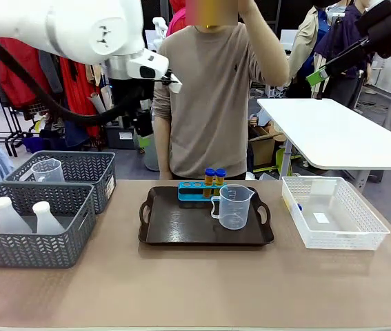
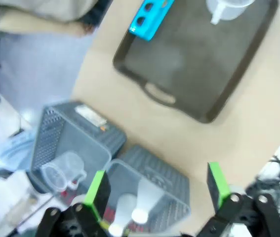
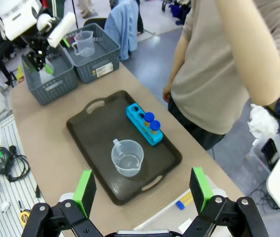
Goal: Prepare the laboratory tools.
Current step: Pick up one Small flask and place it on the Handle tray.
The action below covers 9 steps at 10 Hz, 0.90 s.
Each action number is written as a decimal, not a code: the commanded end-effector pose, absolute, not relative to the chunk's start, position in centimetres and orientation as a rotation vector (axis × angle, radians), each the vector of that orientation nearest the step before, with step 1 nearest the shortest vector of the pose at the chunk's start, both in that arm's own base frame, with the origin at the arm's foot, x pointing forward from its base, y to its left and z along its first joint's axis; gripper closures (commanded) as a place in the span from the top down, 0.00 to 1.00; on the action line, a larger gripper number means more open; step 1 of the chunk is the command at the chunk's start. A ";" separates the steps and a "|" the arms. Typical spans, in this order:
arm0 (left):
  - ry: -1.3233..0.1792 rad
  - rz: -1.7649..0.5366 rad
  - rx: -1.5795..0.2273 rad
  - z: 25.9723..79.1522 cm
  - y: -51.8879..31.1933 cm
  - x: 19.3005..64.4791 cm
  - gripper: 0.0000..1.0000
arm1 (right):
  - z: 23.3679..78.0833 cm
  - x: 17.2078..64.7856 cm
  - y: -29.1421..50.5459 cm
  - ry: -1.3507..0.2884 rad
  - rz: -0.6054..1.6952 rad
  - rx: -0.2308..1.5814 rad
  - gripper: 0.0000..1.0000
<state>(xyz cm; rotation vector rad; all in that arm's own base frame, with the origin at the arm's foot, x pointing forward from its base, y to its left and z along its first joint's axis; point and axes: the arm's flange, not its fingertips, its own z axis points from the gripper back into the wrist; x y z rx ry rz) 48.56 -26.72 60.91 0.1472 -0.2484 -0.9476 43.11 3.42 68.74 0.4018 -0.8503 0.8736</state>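
Bearing white label (image 1: 110,187), grey basket (image 1: 79,167) holds beaker (image 1: 47,170); print unreadable.

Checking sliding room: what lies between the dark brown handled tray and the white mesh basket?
Only bare tan tabletop between tray and basket, in the front view.

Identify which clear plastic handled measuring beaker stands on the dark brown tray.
The beaker in front of the small blue rack; the other beaker sits in a grey mesh basket.

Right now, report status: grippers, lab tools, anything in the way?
Left gripper open high up to the right of flasks in grey basket. Right gripper open, empty, up high. Beaker, rack with two tubes on tray. Person close behind tray.
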 end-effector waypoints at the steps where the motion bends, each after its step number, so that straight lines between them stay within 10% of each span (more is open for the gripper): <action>1: -0.299 -0.766 0.195 61.2 -24.0 46.3 1.00 | 68.7 43.1 3.5 -0.859 0.876 0.413 1.00; 9: -0.296 -0.716 0.158 62.4 -22.7 46.5 1.00 | 68.7 43.1 3.5 -0.859 0.876 0.413 1.00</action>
